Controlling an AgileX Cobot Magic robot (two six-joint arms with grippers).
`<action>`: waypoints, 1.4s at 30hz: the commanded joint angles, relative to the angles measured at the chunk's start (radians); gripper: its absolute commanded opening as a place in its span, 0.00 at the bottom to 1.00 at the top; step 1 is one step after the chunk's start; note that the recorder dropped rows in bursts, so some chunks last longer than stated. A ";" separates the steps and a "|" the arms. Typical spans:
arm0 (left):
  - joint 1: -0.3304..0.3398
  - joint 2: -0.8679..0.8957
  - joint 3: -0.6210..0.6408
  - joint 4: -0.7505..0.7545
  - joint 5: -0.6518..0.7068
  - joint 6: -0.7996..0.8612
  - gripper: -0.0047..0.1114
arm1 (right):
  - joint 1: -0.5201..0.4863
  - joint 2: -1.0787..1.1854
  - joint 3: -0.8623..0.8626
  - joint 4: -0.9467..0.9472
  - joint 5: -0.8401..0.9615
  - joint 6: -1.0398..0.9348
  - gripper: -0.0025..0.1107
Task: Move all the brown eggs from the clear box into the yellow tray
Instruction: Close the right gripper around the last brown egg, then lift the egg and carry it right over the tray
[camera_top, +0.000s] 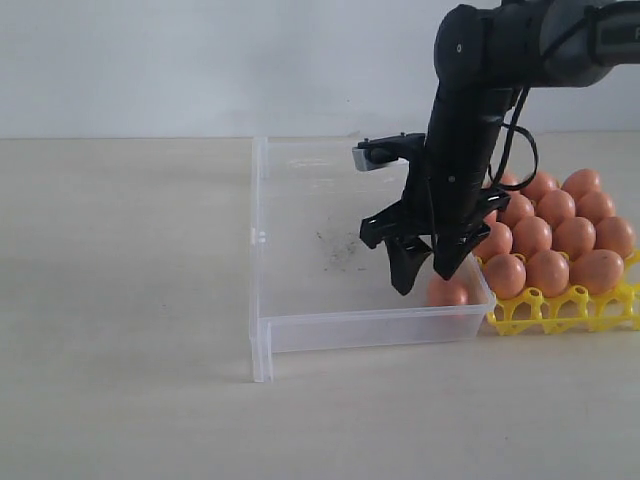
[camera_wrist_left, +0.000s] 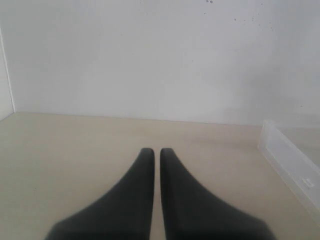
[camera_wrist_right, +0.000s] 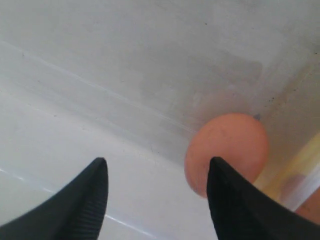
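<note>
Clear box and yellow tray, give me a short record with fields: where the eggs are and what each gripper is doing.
yellow tray: beside the box, cups mostly filled with brown eggs; some hidden by the arm
clear box: one brown egg visible, in the corner nearest the tray
right gripper: open, down in the box at that egg, not closed on it
left gripper: shut, empty, above bare table

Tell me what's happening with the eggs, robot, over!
Left pincer shut, holding nothing. Right pincer open, empty, low in clear box. One brown egg visible there, near the corner; other eggs sit in yellow tray. Nothing blocking it.
</note>
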 joint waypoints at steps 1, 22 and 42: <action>-0.002 -0.003 0.003 -0.002 0.002 -0.001 0.07 | -0.001 -0.004 -0.015 -0.075 0.005 0.031 0.48; -0.002 -0.003 0.003 -0.002 0.002 -0.001 0.07 | -0.003 0.116 -0.015 -0.178 0.005 0.155 0.49; -0.002 -0.003 0.003 -0.002 0.002 -0.001 0.07 | -0.003 0.112 -0.015 -0.181 -0.146 0.063 0.02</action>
